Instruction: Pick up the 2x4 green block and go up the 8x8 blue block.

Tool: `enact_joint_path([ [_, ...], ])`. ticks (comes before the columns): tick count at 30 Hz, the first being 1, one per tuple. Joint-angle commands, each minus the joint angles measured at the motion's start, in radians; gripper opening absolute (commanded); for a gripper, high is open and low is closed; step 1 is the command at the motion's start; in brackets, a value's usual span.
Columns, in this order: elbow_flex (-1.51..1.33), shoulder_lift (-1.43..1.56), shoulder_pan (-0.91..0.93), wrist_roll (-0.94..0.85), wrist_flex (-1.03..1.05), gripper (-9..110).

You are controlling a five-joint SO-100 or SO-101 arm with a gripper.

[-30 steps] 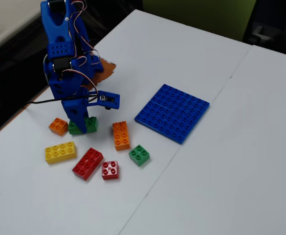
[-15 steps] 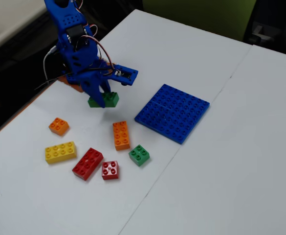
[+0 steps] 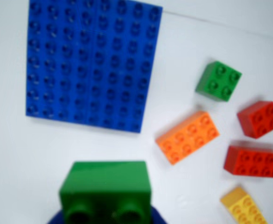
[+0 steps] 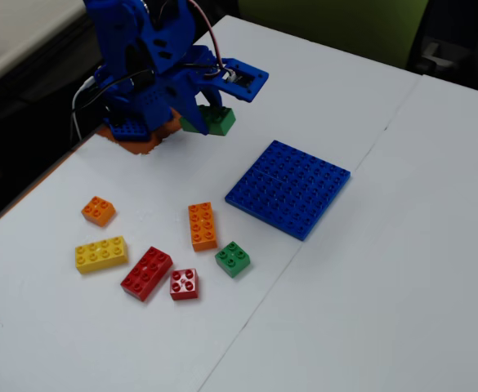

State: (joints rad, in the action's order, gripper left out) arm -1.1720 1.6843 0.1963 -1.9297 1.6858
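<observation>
The 2x4 green block (image 3: 106, 186) is held in my gripper (image 3: 107, 218) at the bottom of the wrist view, a smooth side facing the camera. In the fixed view my blue gripper (image 4: 207, 116) is shut on the green block (image 4: 214, 122) and holds it above the table. It is to the upper left of the 8x8 blue block (image 4: 289, 188) and apart from it. The blue baseplate (image 3: 92, 63) lies flat on the white table, at the upper left of the wrist view.
Loose bricks lie left of the baseplate in the fixed view: a small green 2x2 (image 4: 233, 259), an orange 2x4 (image 4: 202, 225), a red 2x2 (image 4: 184, 284), a red 2x4 (image 4: 146, 273), a yellow 2x4 (image 4: 101, 253) and an orange 2x2 (image 4: 98, 211).
</observation>
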Motion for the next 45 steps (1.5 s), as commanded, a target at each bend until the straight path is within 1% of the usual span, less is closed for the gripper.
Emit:
enact_joint_path([
  [1,0.209,-0.114,-0.057,0.060,-0.005,0],
  [5,0.209,-0.218,-0.118,0.118,-0.069,0],
  [12,0.209,-0.347,-0.175,0.331,-0.172,0],
  [16,0.207,-0.408,-0.189,0.508,-0.275,0],
  [18,0.215,-0.434,-0.192,0.540,-0.305,0],
  [21,0.230,-0.463,-0.196,0.548,-0.342,0],
  [27,0.339,-0.541,-0.206,0.497,-0.337,0],
  [30,0.348,-0.557,-0.207,0.492,-0.348,0],
  [45,0.350,-0.515,-0.209,0.457,-0.276,0],
])
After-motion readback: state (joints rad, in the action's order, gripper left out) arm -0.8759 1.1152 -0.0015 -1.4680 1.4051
